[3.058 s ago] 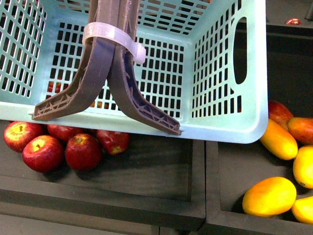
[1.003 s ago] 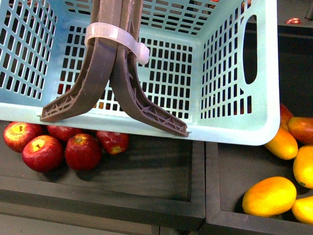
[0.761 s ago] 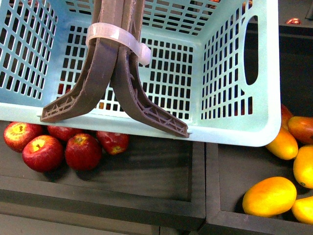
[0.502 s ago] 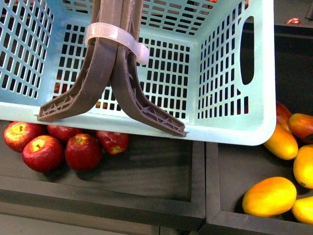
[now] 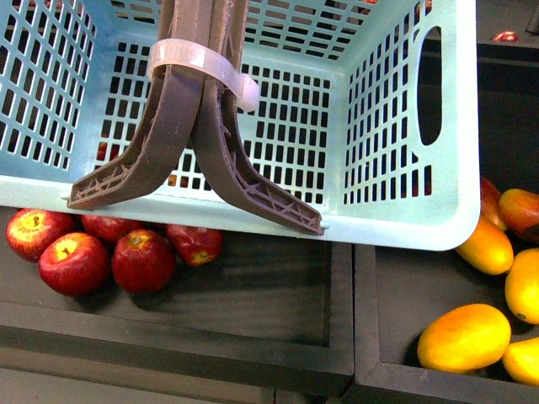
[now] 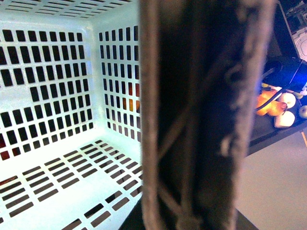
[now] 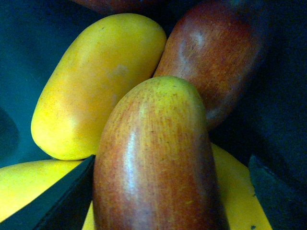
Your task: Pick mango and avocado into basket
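Shows basket (image 5: 404, 231) swung slightly toward 3 o'clock since half a second ago, hanging by brown gripper fingers (image 5: 168, 126) above apples (image 5: 143, 261) at 8 o'clock. Frames mango (image 7: 153, 158) close in right wrist view, lying on yellow mangoes (image 7: 91, 86), probably in the crate at 4 o'clock. Has right gripper (image 7: 172, 196) spread either side, unclamped. Shows left gripper holding the basket. Shows no avocado. Risks pinching a crowded neighbour, or clipping the swaying basket on lifting.
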`<state>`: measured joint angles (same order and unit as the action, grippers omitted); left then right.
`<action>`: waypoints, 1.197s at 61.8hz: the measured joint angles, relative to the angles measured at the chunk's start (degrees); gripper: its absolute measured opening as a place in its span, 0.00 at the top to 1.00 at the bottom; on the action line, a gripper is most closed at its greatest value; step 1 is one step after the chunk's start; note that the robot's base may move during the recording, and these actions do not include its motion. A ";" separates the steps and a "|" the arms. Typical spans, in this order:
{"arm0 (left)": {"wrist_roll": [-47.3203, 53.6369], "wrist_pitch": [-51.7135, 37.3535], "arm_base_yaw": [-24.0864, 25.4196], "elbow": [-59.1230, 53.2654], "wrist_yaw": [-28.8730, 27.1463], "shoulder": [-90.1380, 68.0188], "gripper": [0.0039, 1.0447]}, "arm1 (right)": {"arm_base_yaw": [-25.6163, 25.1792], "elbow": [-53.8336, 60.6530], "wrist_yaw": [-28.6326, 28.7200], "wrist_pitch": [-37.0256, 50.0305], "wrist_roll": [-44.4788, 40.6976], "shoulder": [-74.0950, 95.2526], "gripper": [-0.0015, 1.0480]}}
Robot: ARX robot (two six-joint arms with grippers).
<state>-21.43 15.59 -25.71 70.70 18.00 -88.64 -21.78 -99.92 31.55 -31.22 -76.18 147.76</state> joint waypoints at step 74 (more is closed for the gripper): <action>0.00 0.00 0.00 0.00 0.02 0.00 0.95 | -0.70 8.28 23.56 19.89 28.24 -21.55 0.41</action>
<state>-21.43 15.59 -25.71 70.70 18.02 -88.64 -22.48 -91.64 55.11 -11.33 -47.94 126.21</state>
